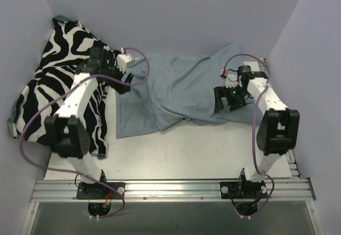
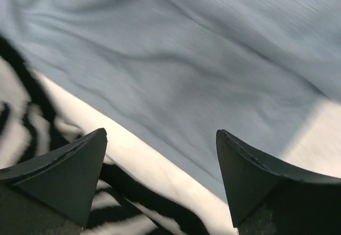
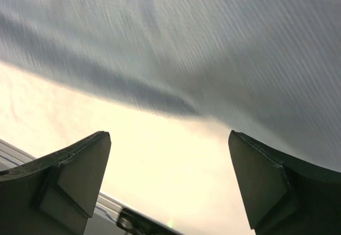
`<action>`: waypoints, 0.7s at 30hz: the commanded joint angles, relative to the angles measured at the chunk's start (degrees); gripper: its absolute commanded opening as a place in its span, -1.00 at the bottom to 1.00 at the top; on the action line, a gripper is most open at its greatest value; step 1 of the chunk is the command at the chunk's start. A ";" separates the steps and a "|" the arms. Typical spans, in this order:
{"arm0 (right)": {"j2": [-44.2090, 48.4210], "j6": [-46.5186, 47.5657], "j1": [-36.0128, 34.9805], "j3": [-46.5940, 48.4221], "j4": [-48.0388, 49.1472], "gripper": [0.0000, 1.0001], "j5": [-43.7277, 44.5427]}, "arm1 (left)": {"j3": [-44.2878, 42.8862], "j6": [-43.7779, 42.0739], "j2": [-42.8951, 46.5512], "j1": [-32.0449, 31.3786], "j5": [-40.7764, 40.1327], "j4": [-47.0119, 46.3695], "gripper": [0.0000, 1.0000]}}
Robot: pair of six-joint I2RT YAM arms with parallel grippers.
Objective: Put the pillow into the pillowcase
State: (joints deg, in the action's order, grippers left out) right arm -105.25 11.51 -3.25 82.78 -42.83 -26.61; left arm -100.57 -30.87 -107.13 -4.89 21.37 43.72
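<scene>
Grey-blue pillowcase (image 1: 176, 92), rumpled, spread flat, centre

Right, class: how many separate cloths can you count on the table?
2. The zebra-print cloth lies at the left; the grey-blue pillowcase is spread across the middle. More may be hidden beneath them.

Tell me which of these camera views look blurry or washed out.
Top external is sharp and evenly lit. Left wrist: the pillowcase and zebra-print cloth are smeared by motion blur. Right wrist: the pillowcase is streaked too, and the table is blown out to pale yellow.
</scene>
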 commanded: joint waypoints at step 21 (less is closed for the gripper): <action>6.47 27.61 27.68 -13.79 6.34 0.99 7.90 | 49.24 -8.50 21.54 -7.86 -5.89 -9.17 0.95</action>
State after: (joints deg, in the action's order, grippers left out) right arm -97.03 39.20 25.02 68.36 -39.66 -16.03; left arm -51.92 -38.39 -83.70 -11.16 19.84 41.89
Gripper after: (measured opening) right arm 0.998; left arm 0.974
